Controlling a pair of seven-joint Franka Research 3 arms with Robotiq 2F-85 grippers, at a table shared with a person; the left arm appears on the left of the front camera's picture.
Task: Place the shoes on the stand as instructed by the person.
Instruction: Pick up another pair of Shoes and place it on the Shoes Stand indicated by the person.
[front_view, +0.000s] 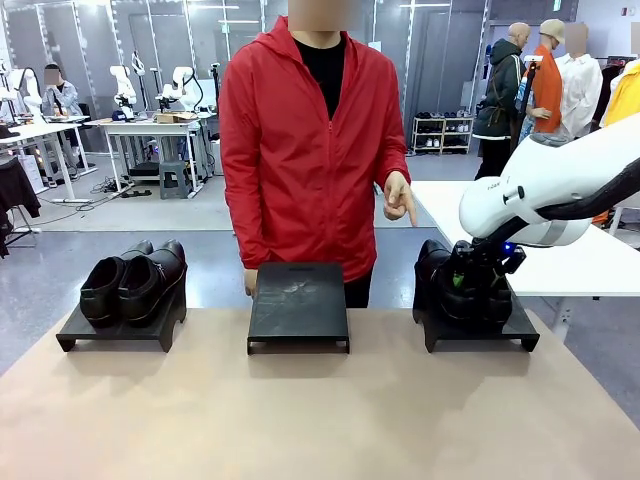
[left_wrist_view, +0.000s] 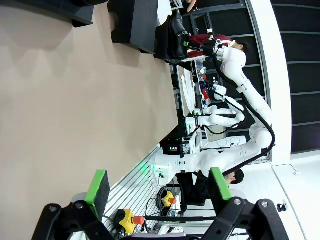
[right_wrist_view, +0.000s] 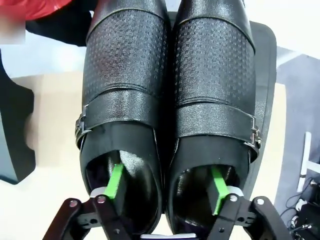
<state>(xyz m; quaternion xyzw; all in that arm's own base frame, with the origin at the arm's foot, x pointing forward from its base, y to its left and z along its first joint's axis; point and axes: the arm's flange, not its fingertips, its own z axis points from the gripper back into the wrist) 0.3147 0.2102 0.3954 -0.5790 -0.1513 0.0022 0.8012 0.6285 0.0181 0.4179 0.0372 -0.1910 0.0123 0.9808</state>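
A person (front_view: 300, 150) in a red jacket stands at the table's far side, one hand (front_view: 400, 198) pointing a finger downward to the right. A textured black pair of shoes (right_wrist_view: 125, 60) with side buckles sits on the right stand (front_view: 480, 332). My right gripper (right_wrist_view: 167, 187) is lowered into this pair, one green pad (right_wrist_view: 116, 182) inside each shoe opening, the jaws wide apart around the two inner walls. The second pair of shoes (front_view: 135, 280) rests on the left stand (front_view: 110, 332). My left gripper (left_wrist_view: 159, 187) hangs open over the table's near side, holding nothing.
A bare black stand (front_view: 298, 300) sits in the middle, just in front of the person. The tan table (front_view: 300, 420) stretches toward me. A white table (front_view: 590, 260) lies behind the right stand. Clothed mannequins stand far back on the right.
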